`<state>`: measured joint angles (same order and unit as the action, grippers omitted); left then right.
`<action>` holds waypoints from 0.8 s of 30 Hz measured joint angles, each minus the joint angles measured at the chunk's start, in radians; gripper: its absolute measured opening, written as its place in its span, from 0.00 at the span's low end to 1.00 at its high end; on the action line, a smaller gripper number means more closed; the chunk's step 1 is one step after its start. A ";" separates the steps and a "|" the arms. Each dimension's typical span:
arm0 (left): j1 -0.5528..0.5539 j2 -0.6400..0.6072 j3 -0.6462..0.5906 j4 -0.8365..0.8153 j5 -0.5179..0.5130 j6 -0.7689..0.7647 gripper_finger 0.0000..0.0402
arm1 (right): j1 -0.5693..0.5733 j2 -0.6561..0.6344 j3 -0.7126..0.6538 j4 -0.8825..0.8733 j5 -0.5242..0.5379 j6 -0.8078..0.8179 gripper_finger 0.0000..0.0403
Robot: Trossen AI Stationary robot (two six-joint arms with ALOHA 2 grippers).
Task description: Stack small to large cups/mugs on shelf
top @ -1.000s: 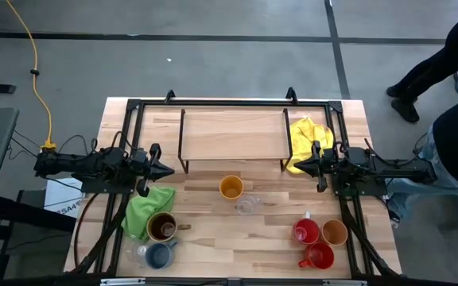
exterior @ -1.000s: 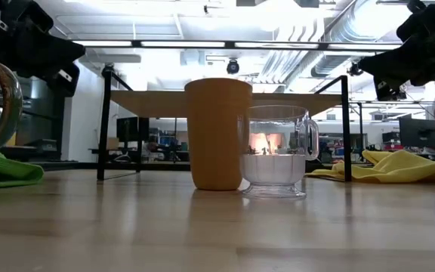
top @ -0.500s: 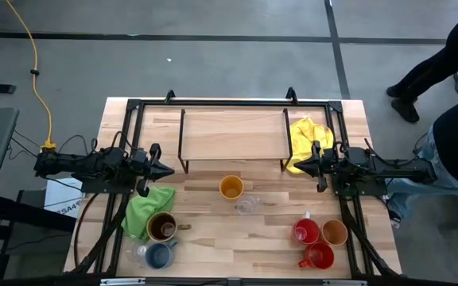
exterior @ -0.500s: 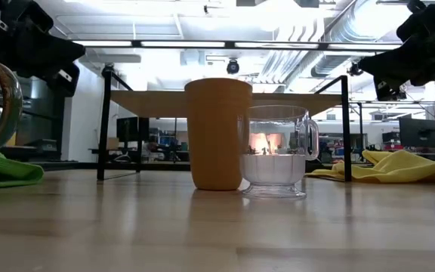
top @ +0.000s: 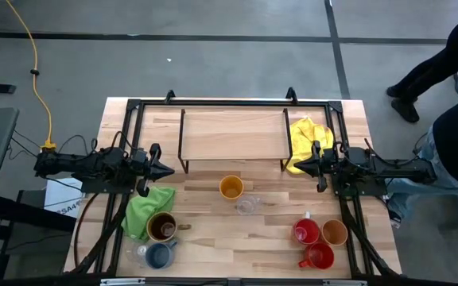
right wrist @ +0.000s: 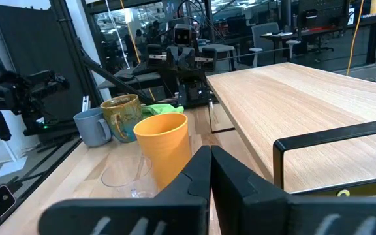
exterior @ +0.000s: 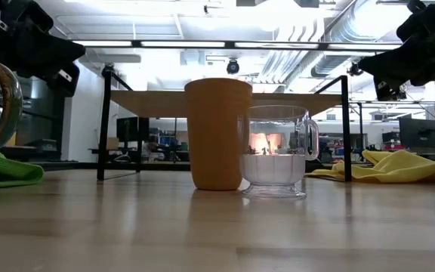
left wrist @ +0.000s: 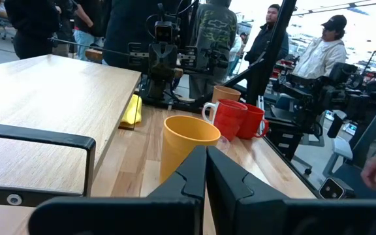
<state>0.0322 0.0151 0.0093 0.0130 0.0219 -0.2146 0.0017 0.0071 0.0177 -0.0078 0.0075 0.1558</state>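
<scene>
The left hand hangs clenched and holds nothing, just off the shelf's left legs, above the green cloth; the right hand, likewise clenched on nothing, hangs at the shelf's right end over the yellow cloth; each points inward at the other.

The shelf, a pale wood board on thin black legs, stands bare at the back of the counter; no cup is on it. Before it the yellow cup stands touching a clear glass; the low view shows the glass's handle and faceted foot, and the cup's smooth, slightly tapered wall.

From above, a glazed brown mug sits on the green cloth's edge, with a blue-grey mug and a second glass just beside it; near the right front corner stand two red mugs and a tan cup, closely grouped.

The left wrist view shows people standing beyond the counter.
</scene>
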 joint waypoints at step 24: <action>0.000 0.001 0.000 0.028 0.000 0.008 0.00 | 0.000 0.000 0.000 0.000 0.000 0.000 0.00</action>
<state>0.0322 0.0157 0.0091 0.0405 0.0217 -0.2062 0.0015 0.0071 0.0176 -0.0079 0.0078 0.1561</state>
